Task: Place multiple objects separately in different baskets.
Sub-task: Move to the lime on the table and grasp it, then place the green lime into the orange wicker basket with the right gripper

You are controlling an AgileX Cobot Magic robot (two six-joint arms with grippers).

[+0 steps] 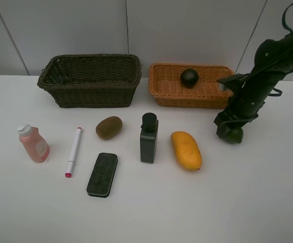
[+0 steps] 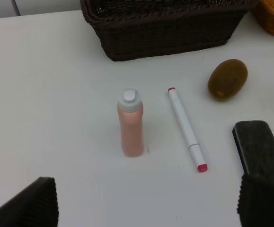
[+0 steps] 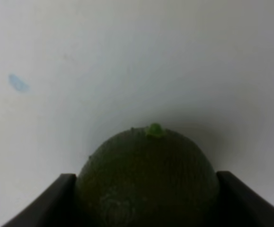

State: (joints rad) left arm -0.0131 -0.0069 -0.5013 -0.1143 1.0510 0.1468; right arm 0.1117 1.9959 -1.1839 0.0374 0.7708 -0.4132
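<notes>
My right gripper (image 1: 229, 130) is down on the table right of the yellow mango (image 1: 185, 150), its fingers (image 3: 61, 198) pressed against both sides of the green lime (image 3: 146, 161). The dark mangosteen (image 1: 190, 77) lies in the orange-tan basket (image 1: 186, 99). The dark basket (image 1: 93, 94) shows nothing inside. In front stand the pink bottle (image 1: 34, 144), white marker (image 1: 74, 151), brown kiwi (image 1: 109, 127), black eraser (image 1: 102, 174) and dark grey bottle (image 1: 149, 137). My left gripper (image 2: 144, 201) is open, high above the table and well short of the pink bottle (image 2: 130, 124), out of the high view.
The white table (image 1: 237, 202) runs wide in front of the items. The marker (image 2: 186, 127), kiwi (image 2: 227, 78) and eraser (image 2: 260, 149) lie beyond the left gripper. The right arm (image 1: 267, 61) leans over the orange basket's right end.
</notes>
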